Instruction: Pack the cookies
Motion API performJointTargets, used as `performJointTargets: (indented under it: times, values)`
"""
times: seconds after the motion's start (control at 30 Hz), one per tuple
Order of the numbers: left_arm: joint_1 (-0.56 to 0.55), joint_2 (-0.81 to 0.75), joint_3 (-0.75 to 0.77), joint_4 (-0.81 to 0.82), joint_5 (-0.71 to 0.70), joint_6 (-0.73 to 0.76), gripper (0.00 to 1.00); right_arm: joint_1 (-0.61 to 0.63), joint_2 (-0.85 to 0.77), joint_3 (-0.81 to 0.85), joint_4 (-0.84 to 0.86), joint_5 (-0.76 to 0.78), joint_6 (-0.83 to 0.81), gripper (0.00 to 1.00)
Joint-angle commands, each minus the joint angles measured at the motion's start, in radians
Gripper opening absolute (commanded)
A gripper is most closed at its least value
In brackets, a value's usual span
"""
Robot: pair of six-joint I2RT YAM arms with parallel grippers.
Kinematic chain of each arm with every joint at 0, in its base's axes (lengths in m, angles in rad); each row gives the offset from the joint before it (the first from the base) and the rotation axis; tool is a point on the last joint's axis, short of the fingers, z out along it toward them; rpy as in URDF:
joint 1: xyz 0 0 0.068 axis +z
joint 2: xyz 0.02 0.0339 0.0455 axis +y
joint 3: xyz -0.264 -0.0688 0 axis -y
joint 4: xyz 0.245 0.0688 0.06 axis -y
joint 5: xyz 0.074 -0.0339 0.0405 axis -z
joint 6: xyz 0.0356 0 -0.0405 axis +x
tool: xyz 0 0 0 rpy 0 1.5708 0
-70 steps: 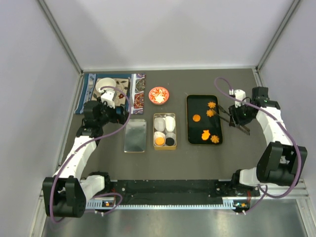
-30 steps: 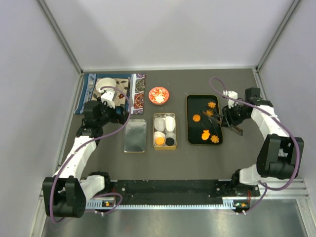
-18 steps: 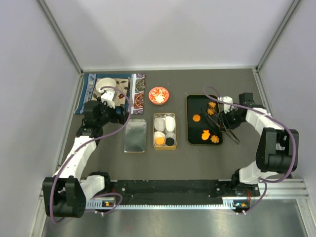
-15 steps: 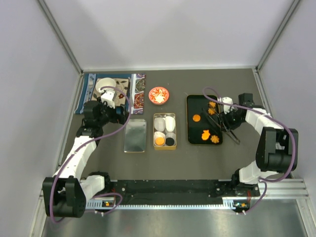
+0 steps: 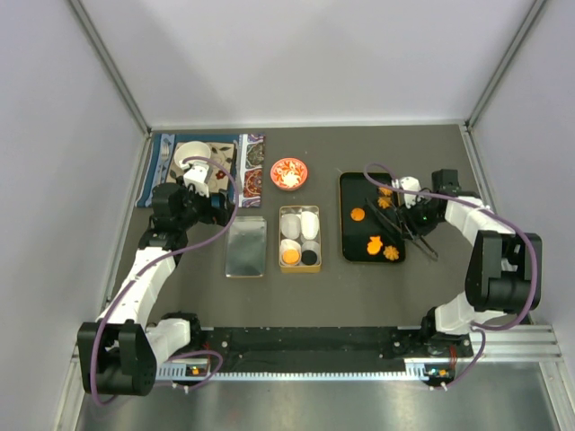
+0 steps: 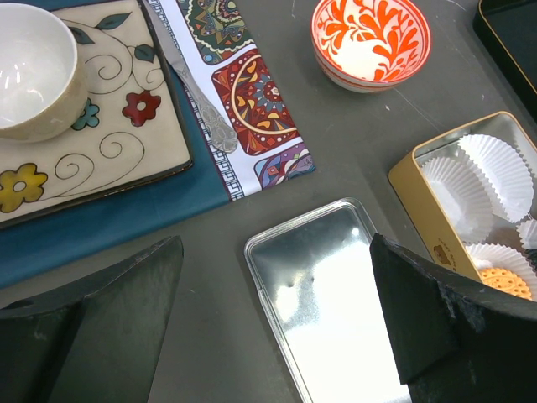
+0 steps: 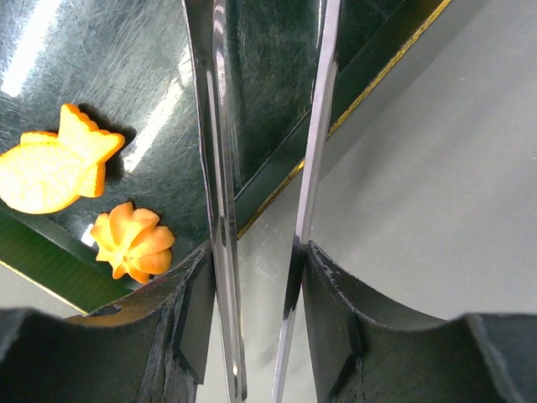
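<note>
Packing about a third done, judging from above: two cookies (image 5: 290,257) down in paper cups (image 5: 309,224) at the near end of the gold tin (image 6: 418,208), one orange, one black. Five orange ones left on the black tray (image 5: 355,193), right of the tin: a round disc, two flowers at the far end, a fish-like shape and another flower at the near end. Other cups apparently empty. Lid (image 5: 245,247) flat on the counter (image 5: 296,305) just left of the tin, not yet fitted.

Right end effector (image 7: 258,252) partly closed on a pair of metal tongs (image 7: 220,159), blades parted, nothing between them, reaching in across the tray's right rim. Left end effector (image 6: 277,252) spread wide, holding nothing, hovering over the lid.

Hard to make out:
- Tong tips cut off at the top of the right wrist view. From above, possibly at the far flowers, contact not resolvable.
- Black cookie mostly out of the left wrist view, only an edge of it and of the orange one showing there.
- Insides of the far cups too small to check.
</note>
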Motion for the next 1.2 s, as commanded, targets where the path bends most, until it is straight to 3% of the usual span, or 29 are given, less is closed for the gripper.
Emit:
performJointTargets:
  times: [0.0, 0.5, 1.17]
  values:
    - [-0.003, -0.009, 0.004, 0.022, 0.001, 0.012, 0.99, -0.001, 0.006, 0.008, 0.026, 0.077, -0.076, 0.43]
    - [-0.003, -0.009, 0.004, 0.021, -0.001, 0.012, 0.99, -0.035, -0.052, 0.097, -0.115, -0.063, -0.065, 0.42]
    - [-0.004, -0.01, 0.004, 0.021, 0.007, 0.01, 0.99, -0.093, 0.005, 0.1, -0.132, 0.016, -0.157, 0.45]
